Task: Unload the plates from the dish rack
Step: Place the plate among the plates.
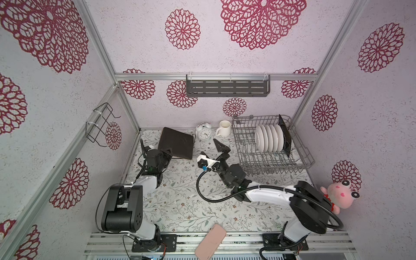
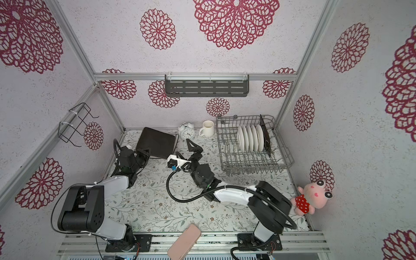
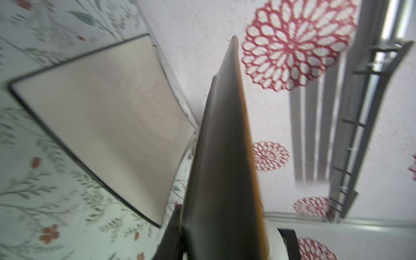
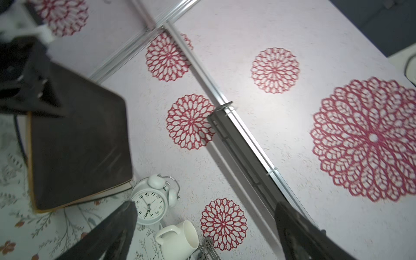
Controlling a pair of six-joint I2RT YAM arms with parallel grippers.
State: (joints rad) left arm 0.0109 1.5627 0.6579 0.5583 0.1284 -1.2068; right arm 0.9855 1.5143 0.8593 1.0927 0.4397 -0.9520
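Left wrist view shows the left pincer (image 3: 225, 243) clamped on a black-backed square plate (image 3: 222, 157), tilted above a cream plate (image 3: 101, 126) on the table (image 1: 180, 202), probably for stacking, while the right pincer (image 1: 211, 149) gapes empty near the dish rack (image 1: 276, 167) holding round plates (image 1: 269, 138).

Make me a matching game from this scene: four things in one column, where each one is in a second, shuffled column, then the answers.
Things
1. round white plates
2. square plate, black back up
3. white mug
4. pink plush toy

Places
A. standing on the table beside the alarm clock
B. held by the left fingers
C. down by the side wall
D. standing on edge in the dish rack

Pairs: 1-D, 2-B, 3-A, 4-C
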